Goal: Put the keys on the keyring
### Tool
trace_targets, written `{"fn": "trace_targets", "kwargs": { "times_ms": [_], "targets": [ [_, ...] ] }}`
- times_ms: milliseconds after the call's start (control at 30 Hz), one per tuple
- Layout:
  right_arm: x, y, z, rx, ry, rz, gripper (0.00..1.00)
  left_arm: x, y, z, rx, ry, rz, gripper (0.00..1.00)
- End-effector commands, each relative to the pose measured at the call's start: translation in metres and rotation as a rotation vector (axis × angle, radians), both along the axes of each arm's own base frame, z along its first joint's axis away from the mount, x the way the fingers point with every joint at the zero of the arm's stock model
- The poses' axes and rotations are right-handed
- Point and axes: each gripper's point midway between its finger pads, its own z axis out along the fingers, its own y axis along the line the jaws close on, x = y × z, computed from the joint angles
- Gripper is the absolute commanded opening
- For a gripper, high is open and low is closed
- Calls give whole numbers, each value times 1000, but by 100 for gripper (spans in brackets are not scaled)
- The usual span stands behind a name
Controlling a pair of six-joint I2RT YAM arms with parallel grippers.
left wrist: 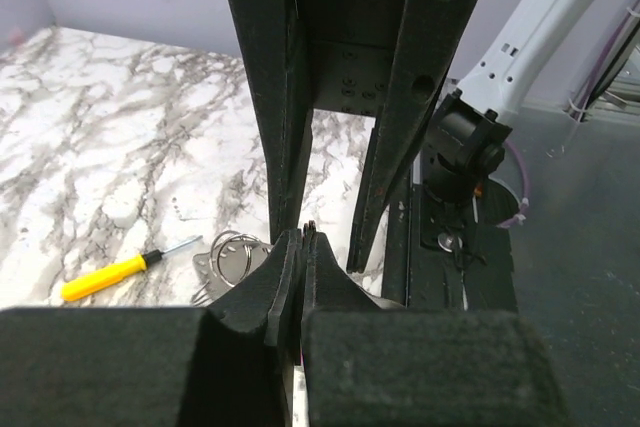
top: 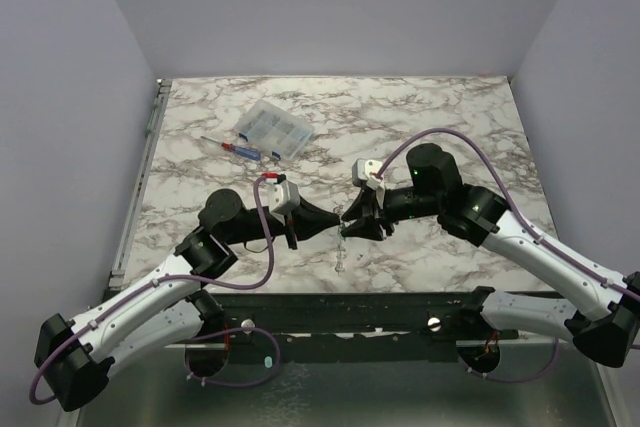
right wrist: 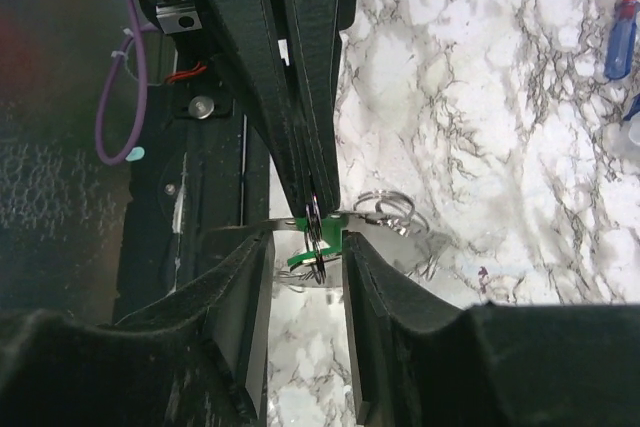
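The right fingers [right wrist: 240,317] stand parted and empty, straddling the green-headed key [right wrist: 297,256] dead ahead between them, with the keyring [right wrist: 268,224] a pale strip lying crosswise. The left fingers [right wrist: 300,127], held level, pinch the keyring from the far side. The keyring's rings [right wrist: 390,212] hang above the desk [right wrist: 480,97].

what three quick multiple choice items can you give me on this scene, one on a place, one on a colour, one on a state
1. Where does the clear box sit? A far left, beyond the arms; B near right corner; C between the grippers.
2. What colour is the head of the key at the right gripper? A red; B green; C yellow.
3. On the left gripper, how do the jaws stand? A wide apart; B shut; C hidden.
Answers: 1 A, the top view shows it beside the screwdriver; 2 B, the right wrist view shows green; 3 B, its fingers meet on the keyring.
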Motion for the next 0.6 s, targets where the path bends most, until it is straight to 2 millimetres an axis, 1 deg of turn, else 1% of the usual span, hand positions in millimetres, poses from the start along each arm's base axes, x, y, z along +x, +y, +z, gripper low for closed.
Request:
{"fn": "trace_targets", "kwargs": {
  "times_ms": [0, 67, 333, 567],
  "targets": [
    [5, 5, 4, 25, -26, -9, 42, 5, 5, 29, -74, -70, 49, 0],
    [6, 6, 3, 20, -23, -17, 43, 5, 5, 30, -77, -73, 51, 0],
    [7, 7, 11, 58, -43, -22, 43, 4, 7, 33, -86, -82, 55, 0],
    [6, 8, 10, 72, -43, -20, 33, 3, 9, 36, -97, -89, 57, 0]
  ]
}}
